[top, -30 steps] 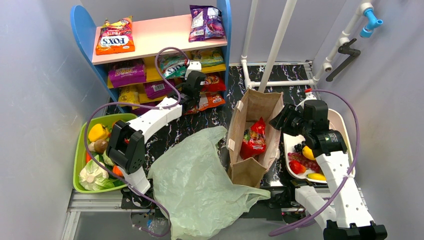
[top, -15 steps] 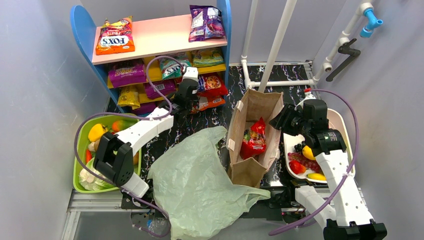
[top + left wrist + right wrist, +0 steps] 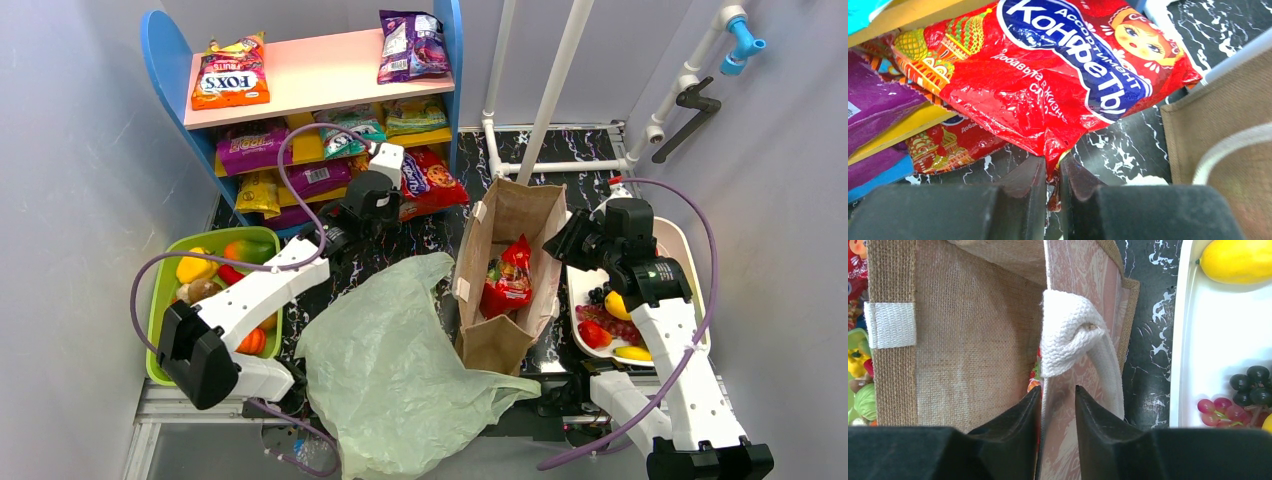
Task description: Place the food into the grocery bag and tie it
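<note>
We are seeing the left gripper (image 3: 1053, 167) clamping a corner of the red sweets packet (image 3: 1048, 85) by the shelf (image 3: 310, 75), while the right gripper (image 3: 1058, 395) is straddling a wall of the brown bag (image 3: 973, 340) beside its white handle (image 3: 1068, 340) — pinching or not, we cannot tell. The grocery bag (image 3: 400, 350) is lying crumpled at the near edge between the arms; the food (image 3: 195, 268) is sitting in the green basket (image 3: 158, 300) on the left. We are judging the film limp, light and slippery, best taken by a loop handle — yet handles and mouth are hiding among the folds
</note>
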Available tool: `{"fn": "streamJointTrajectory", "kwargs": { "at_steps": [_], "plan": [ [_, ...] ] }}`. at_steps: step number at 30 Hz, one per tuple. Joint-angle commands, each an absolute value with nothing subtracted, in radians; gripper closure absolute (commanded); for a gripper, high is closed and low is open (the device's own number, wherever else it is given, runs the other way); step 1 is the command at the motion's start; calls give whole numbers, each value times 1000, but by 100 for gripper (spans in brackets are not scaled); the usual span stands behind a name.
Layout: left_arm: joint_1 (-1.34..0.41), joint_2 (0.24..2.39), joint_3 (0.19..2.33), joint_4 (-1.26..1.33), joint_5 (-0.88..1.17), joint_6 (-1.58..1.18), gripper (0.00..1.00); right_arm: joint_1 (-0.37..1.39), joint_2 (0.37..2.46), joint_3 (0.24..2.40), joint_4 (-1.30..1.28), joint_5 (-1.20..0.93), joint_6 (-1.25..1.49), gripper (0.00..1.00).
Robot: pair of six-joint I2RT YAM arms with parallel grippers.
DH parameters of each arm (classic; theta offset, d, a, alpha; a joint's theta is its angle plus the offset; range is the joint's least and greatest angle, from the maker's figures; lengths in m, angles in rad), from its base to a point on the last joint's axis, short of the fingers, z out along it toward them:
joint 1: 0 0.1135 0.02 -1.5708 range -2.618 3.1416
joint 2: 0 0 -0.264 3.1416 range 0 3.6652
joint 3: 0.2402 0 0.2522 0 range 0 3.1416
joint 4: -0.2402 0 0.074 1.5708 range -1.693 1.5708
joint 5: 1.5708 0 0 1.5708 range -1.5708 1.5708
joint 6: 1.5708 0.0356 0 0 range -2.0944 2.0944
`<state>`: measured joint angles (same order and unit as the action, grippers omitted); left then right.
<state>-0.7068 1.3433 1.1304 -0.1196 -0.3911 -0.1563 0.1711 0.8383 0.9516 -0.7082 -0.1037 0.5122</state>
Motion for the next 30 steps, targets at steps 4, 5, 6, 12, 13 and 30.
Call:
{"fn": "streamJointTrajectory", "kwargs": {
  "at_steps": [4,5,6,12,13,30],
  "plan": [
    [-793,1196,1146,-130,-384,-136,100,170,829,974,-706,-101,502,78],
    [-805,1181,1151,-135,-389,-134,100,170,828,971,-703,-102,503,81],
    [-818,1161,1154,-136,-396,-133,100,170,827,967,-701,-104,505,85],
    [-880,1066,1208,-166,-413,-122,100,170,827,975,-707,-100,507,99],
    [-890,1047,1213,-166,-411,-119,100,170,825,977,-708,-98,508,99],
    [-976,1032,1573,-293,-108,-101,100,170,824,976,-709,-77,509,99]
  ]
}}
